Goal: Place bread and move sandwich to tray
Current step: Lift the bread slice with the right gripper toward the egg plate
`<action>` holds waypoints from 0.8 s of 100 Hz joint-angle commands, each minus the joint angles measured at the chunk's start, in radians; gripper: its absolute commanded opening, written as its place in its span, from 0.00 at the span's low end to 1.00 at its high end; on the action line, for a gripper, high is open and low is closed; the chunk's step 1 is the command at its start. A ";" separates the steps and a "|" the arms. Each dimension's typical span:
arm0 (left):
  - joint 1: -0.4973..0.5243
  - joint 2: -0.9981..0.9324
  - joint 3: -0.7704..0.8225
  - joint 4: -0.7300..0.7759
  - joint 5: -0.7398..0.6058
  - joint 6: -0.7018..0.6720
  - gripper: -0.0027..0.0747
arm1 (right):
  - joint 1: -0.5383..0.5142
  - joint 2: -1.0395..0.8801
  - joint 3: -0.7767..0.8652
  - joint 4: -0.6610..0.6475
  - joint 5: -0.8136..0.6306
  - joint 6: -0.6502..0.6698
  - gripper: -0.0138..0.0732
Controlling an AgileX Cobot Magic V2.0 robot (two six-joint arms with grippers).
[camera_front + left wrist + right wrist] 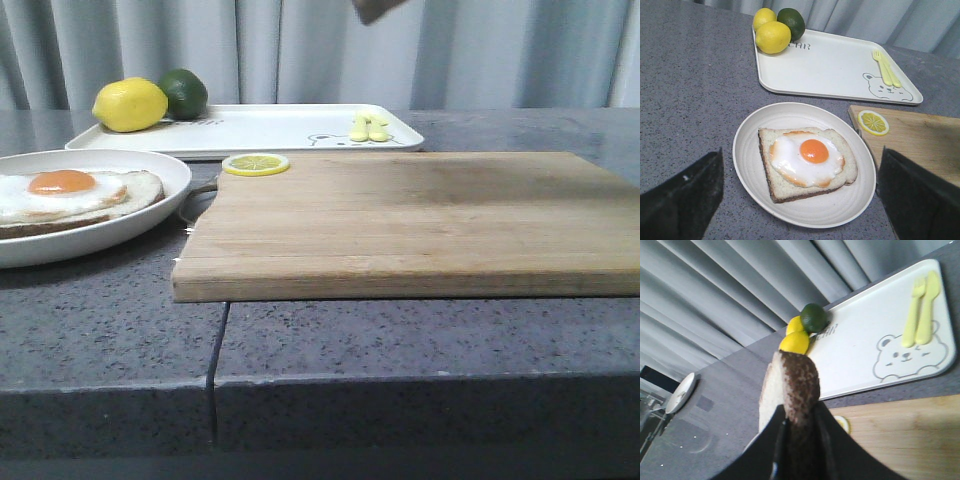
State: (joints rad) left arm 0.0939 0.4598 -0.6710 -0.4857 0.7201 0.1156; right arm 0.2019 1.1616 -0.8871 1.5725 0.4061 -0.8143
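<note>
Both fingers: right fingers (796,432) pinch the bread (792,387); left fingers (800,195) gape empty. Lower it flat onto the sandwich (807,162).

Table (110,330): grey speckled stone-like top, matt, fine-grained, with a seam. Wooden board (400,225) was pale planked wood, unvarnished, matt, grain visible. Tray (835,65) looked like smooth plastic, cream-white, low sheen. Plate (747,150) at the board's 9 o'clock had a smooth off-white satin finish; ceramic or plastic, couldn't tell. Sandwich (807,162): porous pale crumb, rough dark crust, egg glossy on the yolk. Bread (797,385) showed a coarse, pitted brown crust between matt black fingers (765,450). Fork and knife (886,67) were pale yellow plastic. Curtain (300,50): grey cloth, soft matt folds
</note>
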 commanded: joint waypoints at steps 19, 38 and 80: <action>0.001 0.014 -0.035 -0.032 -0.063 0.000 0.79 | 0.275 0.111 -0.075 0.162 -0.220 -0.017 0.03; 0.001 0.014 -0.035 -0.032 -0.063 0.000 0.79 | 0.394 0.258 -0.194 0.194 -0.221 -0.017 0.03; 0.001 0.014 -0.035 -0.032 -0.063 0.000 0.79 | 0.558 0.523 -0.397 0.294 -0.214 -0.017 0.03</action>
State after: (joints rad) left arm 0.0939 0.4598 -0.6710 -0.4857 0.7201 0.1156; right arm 0.7405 1.6977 -1.2266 1.8142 0.1650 -0.8181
